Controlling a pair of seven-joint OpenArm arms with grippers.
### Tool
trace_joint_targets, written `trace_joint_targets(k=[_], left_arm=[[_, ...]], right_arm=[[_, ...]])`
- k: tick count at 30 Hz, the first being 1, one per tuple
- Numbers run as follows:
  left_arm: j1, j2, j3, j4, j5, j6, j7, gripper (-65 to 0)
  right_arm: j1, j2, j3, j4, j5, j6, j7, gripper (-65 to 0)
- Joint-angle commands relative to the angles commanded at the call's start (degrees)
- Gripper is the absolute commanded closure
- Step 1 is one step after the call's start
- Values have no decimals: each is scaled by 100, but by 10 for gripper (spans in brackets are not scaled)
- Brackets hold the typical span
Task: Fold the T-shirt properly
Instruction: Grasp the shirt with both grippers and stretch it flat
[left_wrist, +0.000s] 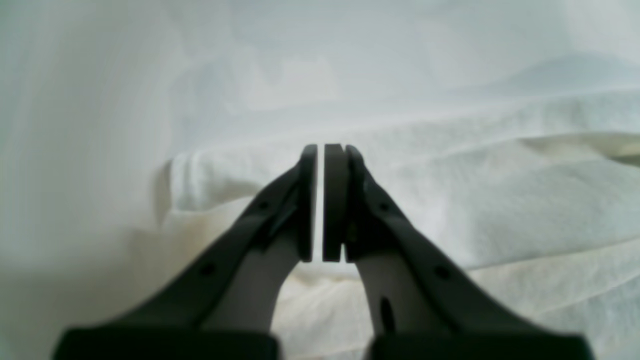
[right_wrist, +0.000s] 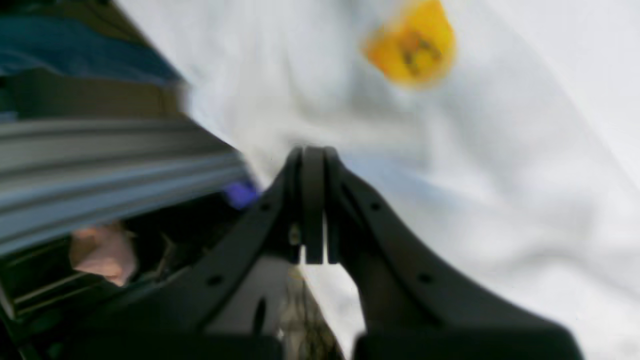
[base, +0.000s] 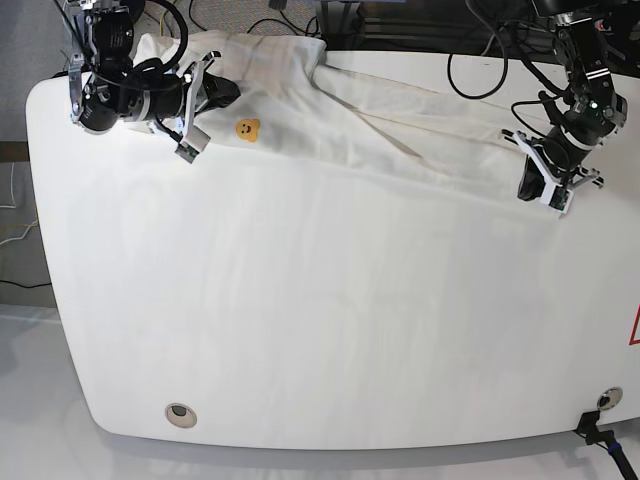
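Note:
The white T-shirt (base: 330, 110) lies drawn out in a long wrinkled band along the table's far side, from the upper left to the right. A yellow print (base: 246, 128) shows near its left end, and again, blurred, as the yellow print (right_wrist: 410, 45) in the right wrist view. My right gripper (base: 216, 88) sits at the shirt's left end, its jaws pressed together (right_wrist: 312, 155) with white cloth at the pads. At the shirt's right end my left gripper (base: 528, 187) stands with only a white sliver between its pads (left_wrist: 320, 150), over creased fabric and a hem (left_wrist: 180, 175).
The white table (base: 300, 320) has a round grommet (base: 180, 413) near its front left. Black cables (base: 480, 60) run along the back edge. An aluminium rail (right_wrist: 100, 155) and dark clutter lie beyond the table's edge, beside the right gripper.

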Motion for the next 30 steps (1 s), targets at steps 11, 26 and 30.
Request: trace_joint_targets(k=[11, 26, 30], left_arm=[[53, 9, 255, -1125, 9, 0, 0, 0], [26, -158, 264, -1266, 0, 0, -18, 0], [26, -158, 264, -1248, 0, 0, -18, 0]], right_arm=[[35, -132, -791, -1073, -835, 0, 835, 0], [668, 580, -1222, -1301, -835, 0, 923, 0], [1090, 721, -1582, -1468, -835, 0, 923, 0]])
